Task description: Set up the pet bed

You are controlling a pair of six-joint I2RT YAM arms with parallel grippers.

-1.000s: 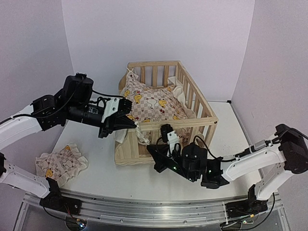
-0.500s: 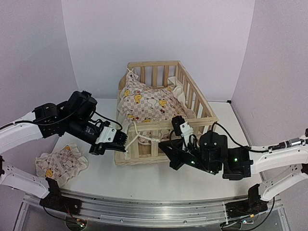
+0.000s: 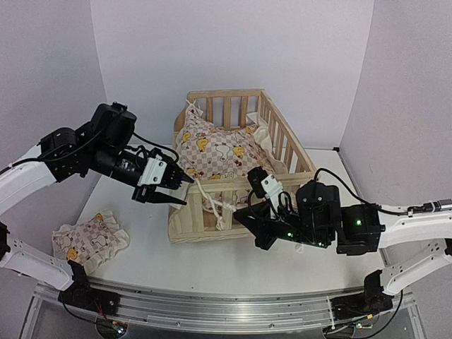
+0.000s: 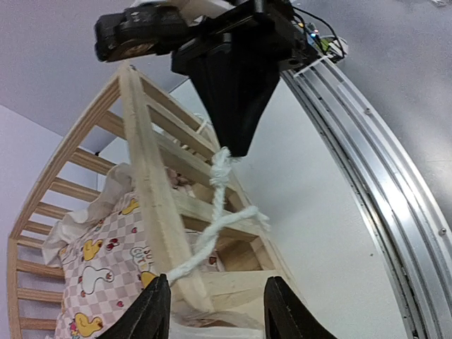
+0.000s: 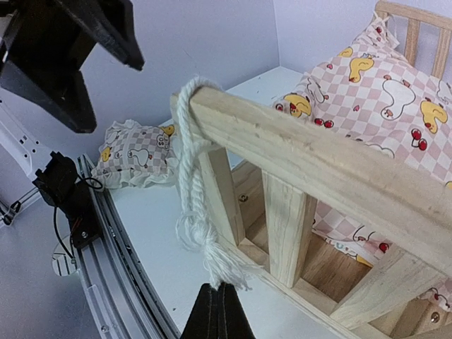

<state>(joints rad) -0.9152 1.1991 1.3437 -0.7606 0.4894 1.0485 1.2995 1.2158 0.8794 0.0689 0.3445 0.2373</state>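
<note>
1. Far left on the desk [image 3: 141,263] I see a small pillow [image 3: 90,239] in the same duck check, lying flat and well apart from everything else.
2. My left claw [image 3: 182,189] hovers at the near-left corner of the pet bed [image 3: 233,185], its jaws apart and gripping nothing.
3. The pet bed stands mid-desk, pine slats upright, with the cushion [image 3: 219,152] lying inside and propped against the back rail.
4. A white tie string [image 5: 192,212] loops over the front rail and hangs down the outside.
5. My right claw [image 5: 217,304] is closed on that string's frayed end, just in front of the frame.
</note>
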